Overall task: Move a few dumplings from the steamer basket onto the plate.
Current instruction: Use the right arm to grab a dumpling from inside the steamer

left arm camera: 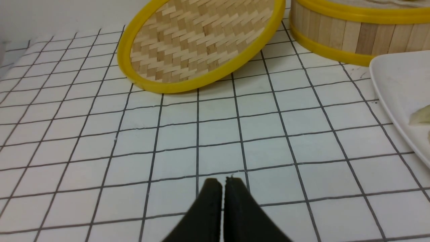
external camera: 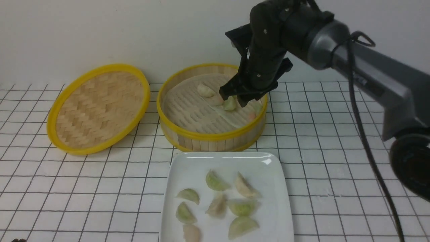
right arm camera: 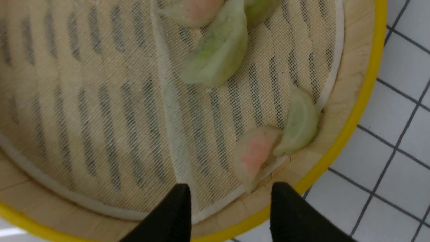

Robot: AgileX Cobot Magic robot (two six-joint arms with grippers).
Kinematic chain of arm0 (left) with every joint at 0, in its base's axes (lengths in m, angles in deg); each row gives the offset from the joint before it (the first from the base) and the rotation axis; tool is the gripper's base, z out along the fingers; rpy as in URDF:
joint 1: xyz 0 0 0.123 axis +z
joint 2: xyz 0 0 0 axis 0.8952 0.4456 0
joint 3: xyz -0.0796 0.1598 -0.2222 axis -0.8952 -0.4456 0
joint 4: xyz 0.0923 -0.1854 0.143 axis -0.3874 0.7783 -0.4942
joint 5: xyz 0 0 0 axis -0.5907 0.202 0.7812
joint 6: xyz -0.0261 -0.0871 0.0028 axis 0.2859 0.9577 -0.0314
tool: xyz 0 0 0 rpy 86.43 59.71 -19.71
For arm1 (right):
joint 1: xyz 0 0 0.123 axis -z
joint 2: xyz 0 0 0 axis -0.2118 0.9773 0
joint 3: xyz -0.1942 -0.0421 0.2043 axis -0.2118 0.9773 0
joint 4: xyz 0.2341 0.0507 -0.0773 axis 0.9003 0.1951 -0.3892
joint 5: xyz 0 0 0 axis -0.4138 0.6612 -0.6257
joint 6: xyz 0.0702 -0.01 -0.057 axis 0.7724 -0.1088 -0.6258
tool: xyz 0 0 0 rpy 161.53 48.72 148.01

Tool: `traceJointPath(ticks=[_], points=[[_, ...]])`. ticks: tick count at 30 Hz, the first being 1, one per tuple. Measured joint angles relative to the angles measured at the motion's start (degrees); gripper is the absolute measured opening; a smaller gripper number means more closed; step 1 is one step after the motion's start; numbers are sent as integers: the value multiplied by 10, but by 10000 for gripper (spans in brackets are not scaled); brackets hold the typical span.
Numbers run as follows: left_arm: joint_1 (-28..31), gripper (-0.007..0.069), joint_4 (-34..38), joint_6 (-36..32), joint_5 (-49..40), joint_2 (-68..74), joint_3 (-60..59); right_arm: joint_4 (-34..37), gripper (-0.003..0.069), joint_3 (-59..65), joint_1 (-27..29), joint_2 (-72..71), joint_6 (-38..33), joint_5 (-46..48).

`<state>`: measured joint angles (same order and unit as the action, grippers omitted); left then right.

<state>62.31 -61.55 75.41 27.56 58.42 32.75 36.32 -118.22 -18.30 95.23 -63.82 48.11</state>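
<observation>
Step in hand: reach into steamer basket (external camera: 208,136) (upper centre, front view) for next pick. Approx 5 dumplings (external camera: 205,90) inside; 8 counted on plate (external camera: 272,174), bottom centre.

Likely target, by judgement: pink dumpling (right arm camera: 255,156), just ahead of the gap between the fingers, lying against basket wall and touching a green dumpling (right arm camera: 297,122).

To do well:
- Lower straight down, fingers astride pink one only; keep green neighbour out of the gap.
- Mind outer finger vs. wall; little room there, prob. needs slight shift toward basket centre.
- Close slow and light; skins look soft, easy to squash or tear.
- Lift clear of yellow rim before moving across to plate.
- Set down on bare patch, e.g. upper right of plate, not on top of others.

R hand (external camera: 233,97): over right half of basket, fingers (right arm camera: 178,201) apart at medium width, nothing between, no contact with any dumpling seen.

L hand (left arm camera: 222,183): fingers together, hairline slit only, empty, low over bare desk (left arm camera: 302,148) near woven lid (left arm camera: 201,37). Contact with desk: cannot tell.
</observation>
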Motion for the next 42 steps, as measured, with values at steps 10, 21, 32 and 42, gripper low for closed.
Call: traceJointPath(ticks=[10, 21, 32, 42], points=[[0, -6, 0, 0, 0, 0, 1, -22, 388, -64, 0, 86, -4, 0], [0, -6, 0, 0, 0, 0, 1, -8, 391, -74, 0, 108, -12, -6], [0, -6, 0, 0, 0, 0, 1, 89, 391, -145, -3, 116, -90, -20], [0, -6, 0, 0, 0, 0, 1, -12, 391, -149, -3, 124, -13, 0]])
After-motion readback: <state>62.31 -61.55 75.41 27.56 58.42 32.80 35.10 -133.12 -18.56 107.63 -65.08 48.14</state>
